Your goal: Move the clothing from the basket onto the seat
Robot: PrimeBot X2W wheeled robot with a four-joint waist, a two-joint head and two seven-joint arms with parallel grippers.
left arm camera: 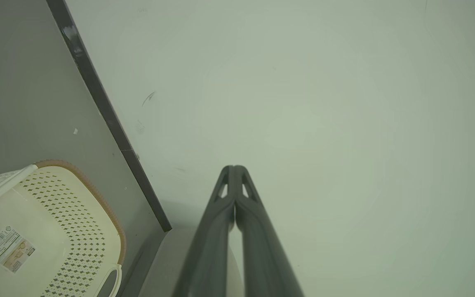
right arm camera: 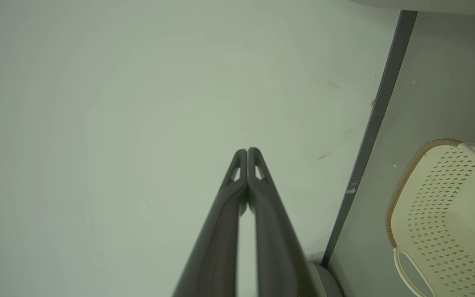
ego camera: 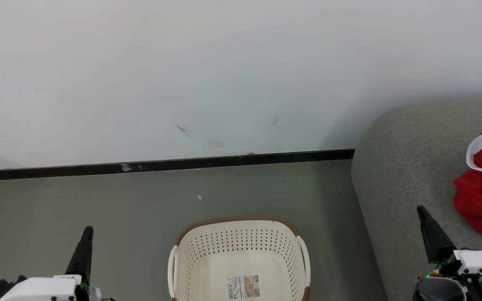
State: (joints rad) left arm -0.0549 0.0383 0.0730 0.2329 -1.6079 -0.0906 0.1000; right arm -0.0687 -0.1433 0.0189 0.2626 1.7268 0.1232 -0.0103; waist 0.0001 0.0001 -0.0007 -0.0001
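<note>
The cream-white basket (ego camera: 239, 255) with its brown rim sits on the floor at the bottom middle, holding nothing but a paper label (ego camera: 243, 286). The red clothing (ego camera: 481, 196) with white trim lies bunched on the grey seat (ego camera: 408, 167) at the right edge. My left gripper (ego camera: 87, 234) stands at the lower left, shut and holding nothing, left of the basket. My right gripper (ego camera: 421, 211) stands shut over the seat's front part, just left of the clothing. In the wrist views both finger pairs (left arm camera: 234, 170) (right arm camera: 247, 152) meet at the tips, and each view also shows the basket (left arm camera: 76, 231) (right arm camera: 443, 206).
A white wall with a black skirting board (ego camera: 161, 165) runs behind the grey floor (ego camera: 98, 200). The seat's rounded end stands close to the basket's right side. Bare floor lies left of and behind the basket.
</note>
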